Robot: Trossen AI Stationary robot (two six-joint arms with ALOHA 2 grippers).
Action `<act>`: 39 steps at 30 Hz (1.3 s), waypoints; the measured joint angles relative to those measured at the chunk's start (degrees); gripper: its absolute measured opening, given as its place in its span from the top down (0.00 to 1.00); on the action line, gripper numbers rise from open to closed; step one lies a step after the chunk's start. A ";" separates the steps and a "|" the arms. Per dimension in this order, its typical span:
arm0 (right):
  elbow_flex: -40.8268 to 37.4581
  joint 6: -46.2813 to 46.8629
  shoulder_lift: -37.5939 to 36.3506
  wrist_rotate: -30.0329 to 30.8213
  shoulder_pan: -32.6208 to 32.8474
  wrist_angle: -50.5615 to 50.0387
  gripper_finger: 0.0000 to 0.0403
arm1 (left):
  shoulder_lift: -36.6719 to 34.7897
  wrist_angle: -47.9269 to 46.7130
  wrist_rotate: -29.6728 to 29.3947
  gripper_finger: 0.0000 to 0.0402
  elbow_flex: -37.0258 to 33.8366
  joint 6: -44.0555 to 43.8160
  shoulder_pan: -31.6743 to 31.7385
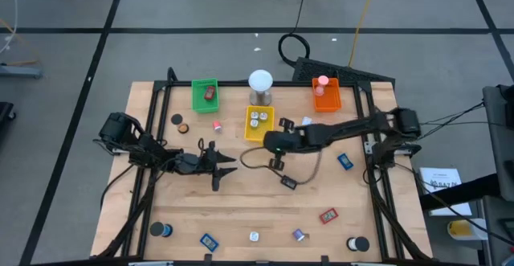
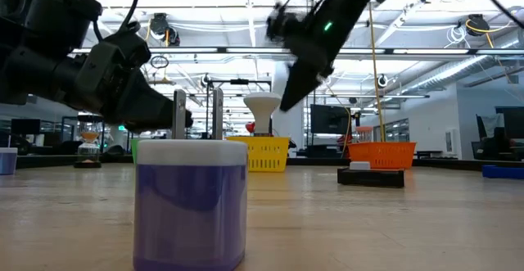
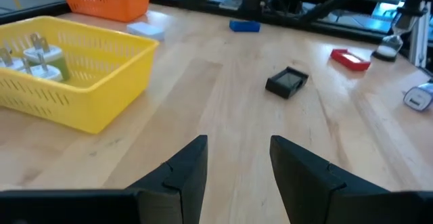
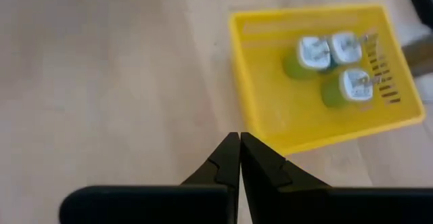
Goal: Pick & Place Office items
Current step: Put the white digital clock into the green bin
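Small office items lie scattered on the wooden table: a dark rectangular piece (image 1: 287,182) (image 3: 287,82), blue pieces (image 1: 344,161) (image 1: 209,240), a red piece (image 1: 328,216) (image 3: 350,59), black rolls (image 1: 163,231) (image 1: 357,243), a pink bit (image 1: 217,124) and a white round bit (image 1: 254,236). My left gripper (image 1: 223,166) (image 3: 237,160) is open, low over bare wood left of the dark piece. My right gripper (image 1: 269,145) (image 4: 239,143) is shut and holds nothing. It hangs above the table by the near-right corner of the yellow tray (image 1: 259,124) (image 4: 270,126).
The yellow tray holds three green-and-white plugs (image 4: 329,65). A green tray (image 1: 206,94), a white-domed cylinder (image 1: 260,81) and an orange tray (image 1: 326,94) stand along the far edge. A purple cylinder with a white top (image 2: 191,201) sits close to the low camera.
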 joint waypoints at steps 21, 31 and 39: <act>-41.96 7.95 -38.18 16.34 3.90 29.55 0.99 | 0.00 -14.75 -4.35 0.82 10.41 2.48 -4.47; -45.27 22.09 -41.21 25.02 0.67 22.81 0.99 | 0.00 -15.91 -11.33 0.94 13.40 6.64 -9.32; -46.38 34.24 -30.45 23.52 -4.35 23.70 0.80 | 0.00 -16.09 -11.58 0.94 13.40 6.16 -9.20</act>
